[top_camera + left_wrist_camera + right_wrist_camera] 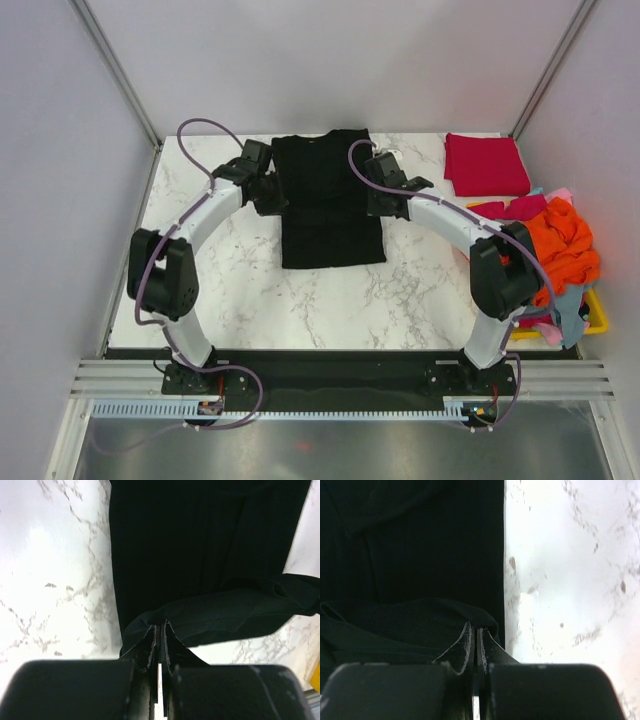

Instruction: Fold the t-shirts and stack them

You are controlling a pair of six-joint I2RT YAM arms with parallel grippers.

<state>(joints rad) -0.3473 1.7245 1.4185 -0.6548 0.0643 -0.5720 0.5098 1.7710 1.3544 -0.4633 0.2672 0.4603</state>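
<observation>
Top external view shows the black t-shirt [330, 205] lying flat in the middle of the counter [300, 300]. Pressed together, the left claw [159, 630] pinches a fold at its left edge and the right claw [475, 630] pinches its right edge. The crimson t-shirt [486, 165] lies folded at the far right corner.

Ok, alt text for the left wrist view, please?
The left claw is shut, pinching a raised fold at the edge of the black t-shirt. The rest of the shirt lies flat on the white marble table, bare to the left.
</observation>
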